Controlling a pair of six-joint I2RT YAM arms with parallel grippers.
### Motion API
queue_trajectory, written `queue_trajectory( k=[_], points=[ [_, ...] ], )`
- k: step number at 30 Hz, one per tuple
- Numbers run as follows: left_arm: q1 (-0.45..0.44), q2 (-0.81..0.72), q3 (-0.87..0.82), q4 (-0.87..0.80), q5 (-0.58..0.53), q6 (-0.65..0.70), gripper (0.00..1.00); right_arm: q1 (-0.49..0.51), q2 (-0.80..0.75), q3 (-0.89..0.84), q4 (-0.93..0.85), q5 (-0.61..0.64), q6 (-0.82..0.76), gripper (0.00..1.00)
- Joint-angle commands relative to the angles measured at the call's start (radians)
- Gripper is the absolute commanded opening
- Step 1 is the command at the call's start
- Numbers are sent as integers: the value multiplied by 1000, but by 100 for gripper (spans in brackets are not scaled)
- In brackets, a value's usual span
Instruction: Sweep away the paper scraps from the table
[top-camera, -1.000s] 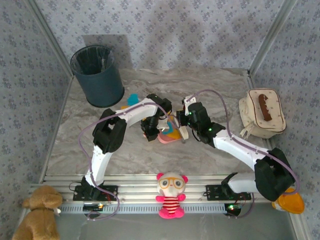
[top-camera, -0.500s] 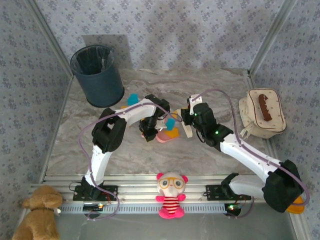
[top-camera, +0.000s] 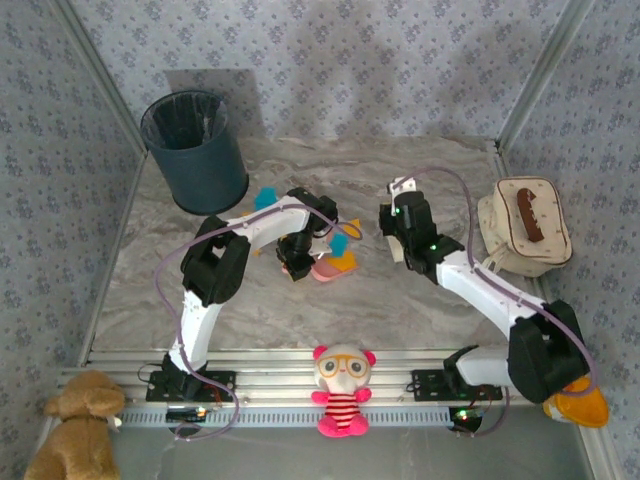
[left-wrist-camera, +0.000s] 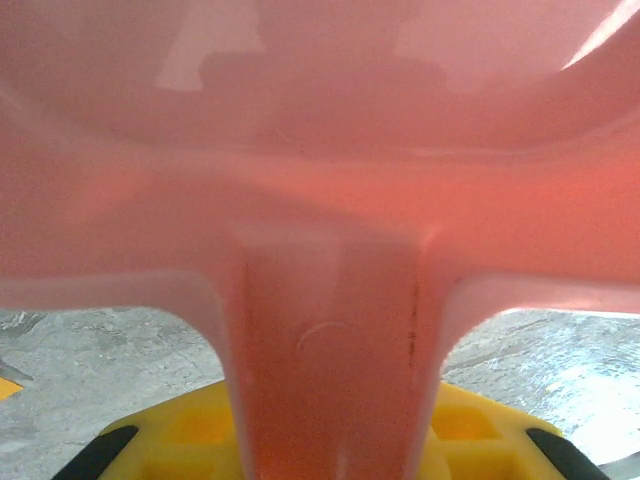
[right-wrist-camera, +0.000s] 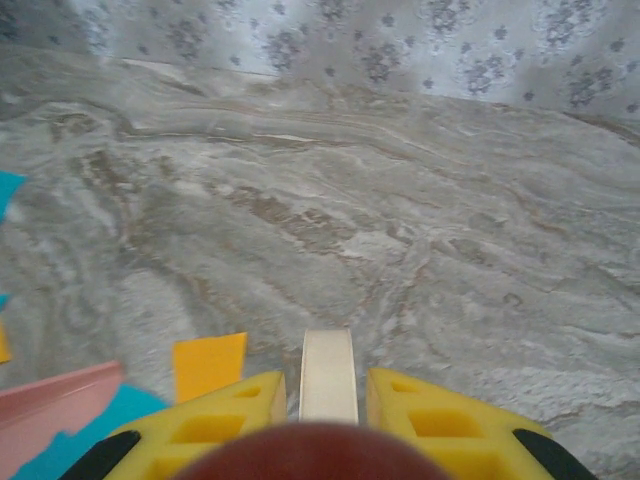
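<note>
Above table (top-camera: 330, 170): left jaws clamp dustpan (left-wrist-camera: 330, 200); right jaws clamp cream strip (right-wrist-camera: 328, 375).

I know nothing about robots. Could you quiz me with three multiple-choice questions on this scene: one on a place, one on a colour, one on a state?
1. Where on the table does the dark bin stand?
A) far left corner
B) near edge, centre
C) near edge, right

2. What colour is the dustpan?
A) green
B) pink
C) black

3. What is the left hand doing?
A) open and empty
B) shut on the dustpan's handle
C) gripping the bin

Answers:
1 A: the top view shows it at the back left.
2 B: it looks pink in the left wrist view.
3 B: the handle runs between its yellow fingers.
</note>
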Motion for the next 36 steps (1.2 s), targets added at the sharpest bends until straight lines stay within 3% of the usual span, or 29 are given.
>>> queue_trajectory(
  k=[1,10,18,36],
  points=[
    [6,-22,18,-34,-7,-24,0,-39,51,70,104,-6,-83,0],
    [5,-18,29,-46,-6,-28,0,-69,224,163,182,-110,-160,0],
    [6,-18,26,-46,-3,-30,0,-10,300,193,177,-157,-188,0],
    [5,-11,21,-33,2,-26,0,85,272,163,72,-351,-150,0]
  ],
)
